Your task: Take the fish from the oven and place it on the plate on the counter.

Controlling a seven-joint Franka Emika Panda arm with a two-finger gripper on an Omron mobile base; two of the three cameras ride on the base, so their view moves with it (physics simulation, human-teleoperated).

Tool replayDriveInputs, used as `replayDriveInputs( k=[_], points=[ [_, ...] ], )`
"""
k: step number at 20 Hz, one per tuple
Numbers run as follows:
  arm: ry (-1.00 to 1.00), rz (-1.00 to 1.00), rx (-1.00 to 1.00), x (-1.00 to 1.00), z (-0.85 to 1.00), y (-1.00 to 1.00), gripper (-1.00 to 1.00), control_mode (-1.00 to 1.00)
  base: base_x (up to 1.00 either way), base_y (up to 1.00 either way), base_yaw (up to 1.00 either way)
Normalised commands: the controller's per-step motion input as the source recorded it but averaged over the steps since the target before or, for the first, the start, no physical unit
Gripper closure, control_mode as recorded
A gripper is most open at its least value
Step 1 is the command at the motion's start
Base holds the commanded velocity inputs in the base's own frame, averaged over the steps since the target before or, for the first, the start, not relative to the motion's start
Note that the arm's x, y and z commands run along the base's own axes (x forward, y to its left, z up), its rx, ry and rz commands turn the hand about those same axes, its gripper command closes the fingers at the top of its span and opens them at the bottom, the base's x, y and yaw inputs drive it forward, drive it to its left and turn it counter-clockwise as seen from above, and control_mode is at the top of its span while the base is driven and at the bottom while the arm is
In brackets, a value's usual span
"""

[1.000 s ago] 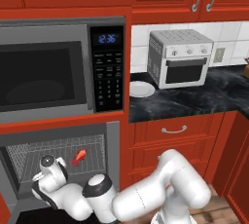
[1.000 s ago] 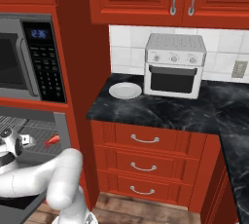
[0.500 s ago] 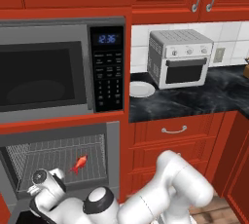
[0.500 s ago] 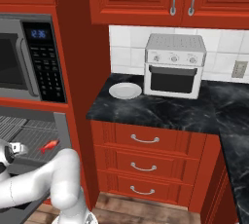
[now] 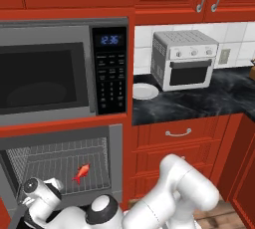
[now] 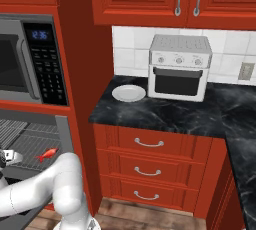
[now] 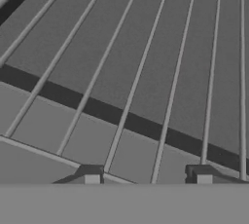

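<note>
The fish (image 5: 81, 172) lies on the oven (image 5: 60, 166) rack, ungrasped. The tool (image 7: 146, 175) is seen part-open over bare wires; it should be centred over the fish first.

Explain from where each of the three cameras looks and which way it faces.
Left base view: behind the arm's left, facing the oven, fish, plate; arm lower right.
Right base view: behind its right, facing the counter; arm lower left.
Hand view: looks along the fingers at the wire rack.
Both base views share fish and plate.
</note>
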Motion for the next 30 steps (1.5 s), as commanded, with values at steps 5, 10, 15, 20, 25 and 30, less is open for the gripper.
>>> replayDriveInputs(
  k=[5,10,15,20,25,30],
  points=[
    [0.00,-0.04,-0.11,-0.93,-1.00,0.00,-1.00,-1.00,0.00,0.00,0.00],
    [0.07,-0.01,-0.08,-0.91,-1.00,0.00,-1.00,-1.00,0.00,0.00,0.00],
    [0.13,0.00,-0.05,-1.00,-1.00,0.00,-1.00,-1.00,0.00,0.00,0.00],
    [0.03,0.00,0.01,-0.61,-0.25,-0.02,-1.00,-1.00,0.00,0.00,0.00],
    [-0.12,-0.01,0.13,-0.10,0.96,-0.03,-1.00,-1.00,0.00,0.00,0.00],
    [-0.05,-0.08,0.19,0.02,0.89,-0.41,-1.00,-1.00,0.00,0.00,0.00]
  ],
)
